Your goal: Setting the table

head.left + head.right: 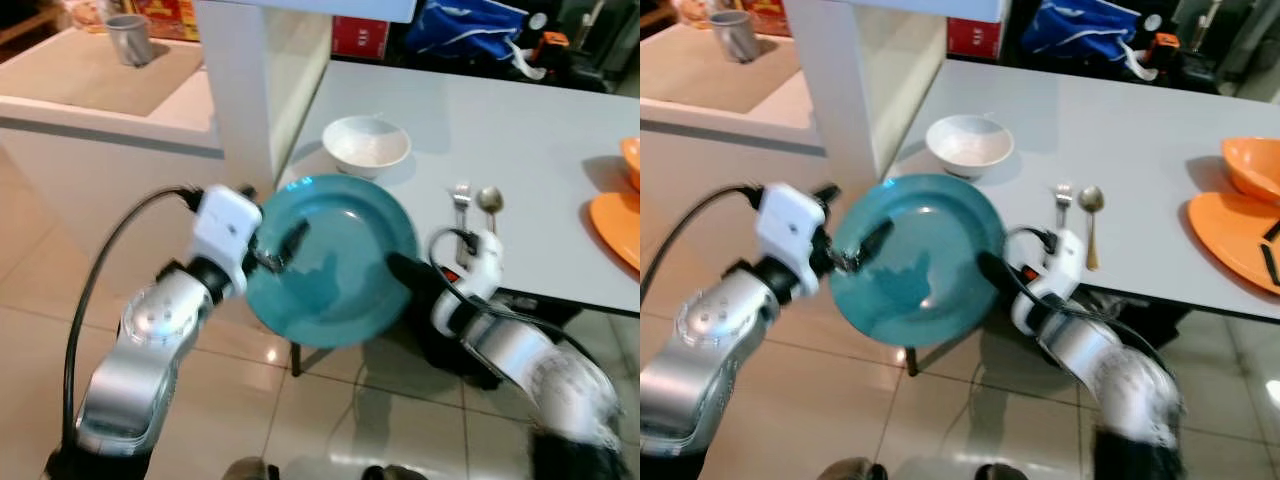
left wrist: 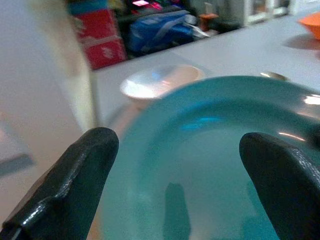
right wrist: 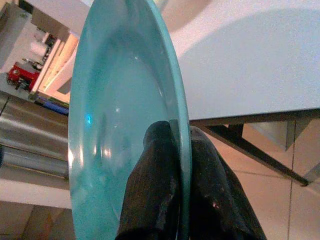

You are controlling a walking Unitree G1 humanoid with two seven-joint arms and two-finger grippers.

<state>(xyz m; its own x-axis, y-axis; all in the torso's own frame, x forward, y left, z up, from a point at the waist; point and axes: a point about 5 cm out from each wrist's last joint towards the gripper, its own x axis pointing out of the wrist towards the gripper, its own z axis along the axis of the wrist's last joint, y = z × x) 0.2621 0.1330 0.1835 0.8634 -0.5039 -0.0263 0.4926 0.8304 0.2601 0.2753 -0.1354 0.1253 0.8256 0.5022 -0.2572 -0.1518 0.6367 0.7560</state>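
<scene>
A teal plate (image 1: pixel 330 270) hangs tilted over the near left corner of the grey table (image 1: pixel 520 120), partly out above the floor. My right gripper (image 3: pixel 182 150) is shut on the plate's right rim, one finger on each face. My left gripper (image 1: pixel 280 245) is at the plate's left rim, open, with its fingers (image 2: pixel 75 185) spread wide and the plate (image 2: pixel 210 165) just ahead of them. Behind the plate stands a white bowl (image 1: pixel 367 145). A fork (image 1: pixel 461 200) and a spoon (image 1: pixel 490 205) lie side by side to the plate's right.
An orange plate (image 1: pixel 615 225) and an orange bowl (image 1: pixel 632 160) sit at the table's right edge. A white pillar (image 1: pixel 235 80) stands close on the left, beside a counter with a grey cup (image 1: pixel 128 40). A blue bag (image 1: pixel 470 25) lies behind the table. Tiled floor below.
</scene>
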